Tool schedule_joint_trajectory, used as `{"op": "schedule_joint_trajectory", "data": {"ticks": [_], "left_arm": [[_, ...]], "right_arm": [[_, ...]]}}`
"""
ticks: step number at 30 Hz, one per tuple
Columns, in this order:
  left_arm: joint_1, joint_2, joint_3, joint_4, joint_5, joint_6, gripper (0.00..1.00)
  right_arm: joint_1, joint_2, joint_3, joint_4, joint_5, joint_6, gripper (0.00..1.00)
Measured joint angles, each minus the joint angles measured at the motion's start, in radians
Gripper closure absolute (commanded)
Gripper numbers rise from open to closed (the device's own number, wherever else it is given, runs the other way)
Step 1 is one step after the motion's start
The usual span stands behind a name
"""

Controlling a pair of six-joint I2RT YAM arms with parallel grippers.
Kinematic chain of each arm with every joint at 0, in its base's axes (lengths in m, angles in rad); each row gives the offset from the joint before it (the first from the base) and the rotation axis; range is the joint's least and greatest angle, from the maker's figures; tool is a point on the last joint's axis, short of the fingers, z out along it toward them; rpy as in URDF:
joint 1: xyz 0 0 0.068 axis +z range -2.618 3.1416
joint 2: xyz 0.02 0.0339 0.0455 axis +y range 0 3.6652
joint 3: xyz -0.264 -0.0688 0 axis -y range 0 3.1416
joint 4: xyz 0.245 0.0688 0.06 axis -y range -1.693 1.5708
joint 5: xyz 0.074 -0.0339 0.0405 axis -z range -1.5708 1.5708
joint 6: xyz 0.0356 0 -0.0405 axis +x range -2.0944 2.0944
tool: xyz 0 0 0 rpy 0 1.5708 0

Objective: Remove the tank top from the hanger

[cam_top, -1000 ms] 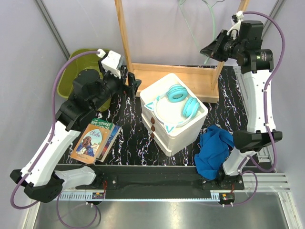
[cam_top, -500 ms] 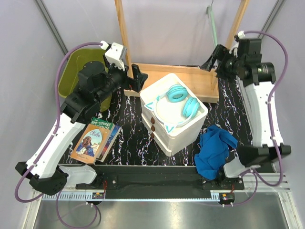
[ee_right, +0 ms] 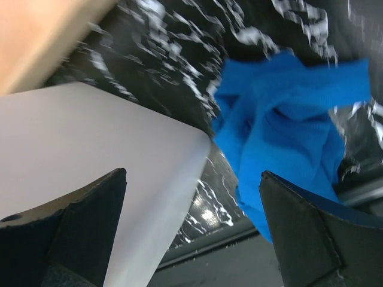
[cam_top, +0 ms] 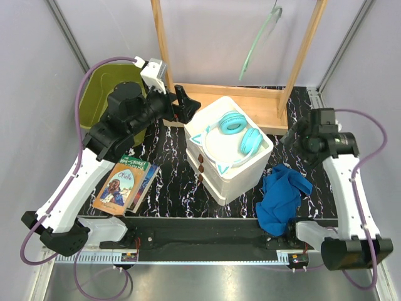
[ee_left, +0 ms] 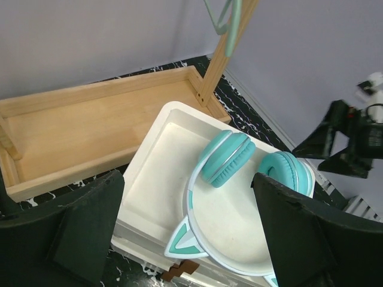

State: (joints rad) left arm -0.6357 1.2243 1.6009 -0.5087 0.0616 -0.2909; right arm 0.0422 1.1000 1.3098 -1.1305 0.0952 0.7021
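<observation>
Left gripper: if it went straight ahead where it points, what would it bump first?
Probably the white box, about where the turquoise headphones lie on its top. The open left gripper aims straight at them, though depth is hard to judge.

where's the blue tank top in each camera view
Top external: tank top lies crumpled at lower right, just right of the white box.
Left wrist: not in it.
Right wrist: tank top fills the right half, right of the white box corner.
Shared landmark: the white box, seen in all three views.
</observation>
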Motion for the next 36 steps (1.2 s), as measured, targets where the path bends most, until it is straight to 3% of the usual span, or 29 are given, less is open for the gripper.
{"op": "schedule_joint_trajectory", "data": {"ticks": [7, 14, 20, 23, 24, 26, 31, 36], "left_arm": [[0.000, -0.013, 0.000, -0.052, 0.013, -0.029, 0.09], [0.000, -0.033, 0.001, -0.107, 0.018, -0.058, 0.09], [0.000, -0.058, 0.003, -0.146, 0.019, -0.085, 0.09], [0.000, -0.074, 0.003, -0.156, 0.019, -0.111, 0.09], [0.000, -0.079, 0.003, -0.156, 0.019, -0.119, 0.09], [0.000, -0.093, 0.001, -0.156, 0.018, -0.141, 0.10], [0.000, -0.145, -0.021, -0.158, 0.016, -0.201, 0.10], [0.000, -0.170, -0.026, -0.164, 0.017, -0.267, 0.10]], "right_arm": [[-0.023, 0.164, -0.186, 0.009, -0.063, 0.135, 0.00], [-0.024, 0.255, -0.389, 0.138, -0.116, 0.211, 0.00], [-0.024, 0.334, -0.466, 0.193, -0.102, 0.280, 0.00], [-0.025, 0.382, -0.475, 0.204, -0.085, 0.314, 0.17], [-0.025, 0.394, -0.475, 0.207, -0.084, 0.319, 0.41], [-0.025, 0.416, -0.475, 0.204, -0.079, 0.334, 0.63], [-0.026, 0.432, -0.451, 0.183, -0.073, 0.343, 1.00], [-0.026, 0.384, -0.292, 0.126, -0.034, 0.312, 1.00]]}}
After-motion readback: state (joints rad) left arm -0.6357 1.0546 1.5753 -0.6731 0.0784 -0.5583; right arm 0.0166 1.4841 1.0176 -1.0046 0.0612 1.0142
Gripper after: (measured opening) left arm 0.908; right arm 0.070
